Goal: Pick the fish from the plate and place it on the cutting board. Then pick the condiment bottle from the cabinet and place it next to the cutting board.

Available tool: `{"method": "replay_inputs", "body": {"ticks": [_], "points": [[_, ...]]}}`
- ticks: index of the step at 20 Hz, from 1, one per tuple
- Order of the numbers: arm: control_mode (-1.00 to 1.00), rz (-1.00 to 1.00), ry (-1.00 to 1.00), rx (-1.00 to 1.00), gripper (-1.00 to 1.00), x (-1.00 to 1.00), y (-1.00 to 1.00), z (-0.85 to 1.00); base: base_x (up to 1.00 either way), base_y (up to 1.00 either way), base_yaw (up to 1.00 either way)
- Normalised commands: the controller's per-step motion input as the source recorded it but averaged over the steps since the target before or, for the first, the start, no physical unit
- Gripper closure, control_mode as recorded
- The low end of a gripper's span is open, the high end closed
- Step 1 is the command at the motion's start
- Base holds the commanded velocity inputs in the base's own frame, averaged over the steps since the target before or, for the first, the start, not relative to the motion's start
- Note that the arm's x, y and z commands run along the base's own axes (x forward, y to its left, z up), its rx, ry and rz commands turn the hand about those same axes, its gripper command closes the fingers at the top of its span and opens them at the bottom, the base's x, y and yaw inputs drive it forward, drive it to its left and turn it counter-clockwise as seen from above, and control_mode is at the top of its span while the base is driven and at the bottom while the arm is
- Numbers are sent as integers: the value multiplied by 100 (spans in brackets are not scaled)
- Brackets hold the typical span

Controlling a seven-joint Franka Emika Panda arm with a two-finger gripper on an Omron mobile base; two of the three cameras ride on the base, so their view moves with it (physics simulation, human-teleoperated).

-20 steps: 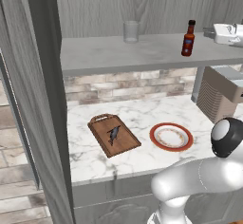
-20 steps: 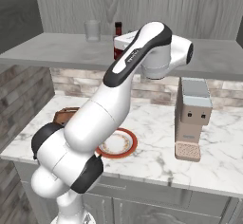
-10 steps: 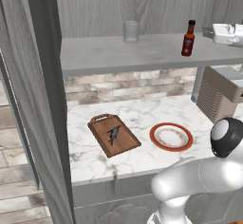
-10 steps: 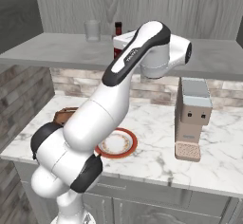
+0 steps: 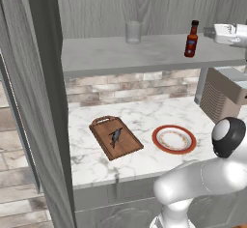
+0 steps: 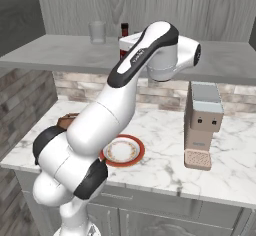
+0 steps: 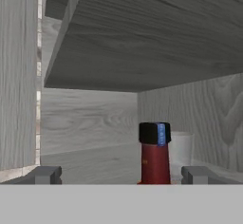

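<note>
The dark red condiment bottle (image 5: 191,39) with a black cap stands upright on the cabinet shelf (image 5: 111,53). My gripper (image 5: 211,31) hovers at shelf height just right of it, pointing at it, open and holding nothing. In the hand view the bottle (image 7: 154,156) rises between my open gripper (image 7: 121,175) tips, nearer the right fingertip (image 7: 197,174), some way ahead. Down on the counter the small grey fish (image 5: 116,136) lies on the brown cutting board (image 5: 103,145). Right of the board, the orange-rimmed plate (image 5: 174,139) holds nothing. My arm hides most of the bottle (image 6: 124,29) in the right base view.
A clear glass (image 5: 133,32) stands on the shelf left of the bottle, and shows behind it as the glass (image 7: 181,148) in the hand view. A coffee machine (image 6: 202,125) sits on the counter at the right. The cabinet's tall side panel (image 5: 46,101) stands at the left.
Almost nothing: the hand has shifted only slightly at shelf height beside the bottle, jaws still wide.
</note>
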Motion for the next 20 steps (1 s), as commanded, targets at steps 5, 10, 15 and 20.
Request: {"method": "replay_inputs", "body": {"ticks": [5,10,15,20], "points": [[-100,0,0,0,-100,7,0,0,0,0,0],[-100,0,0,0,-100,5,0,0,0,0,0],[-100,0,0,0,-100,6,0,0,0,0,0],[-100,0,0,0,-100,8,0,-1,0,0,0]]}}
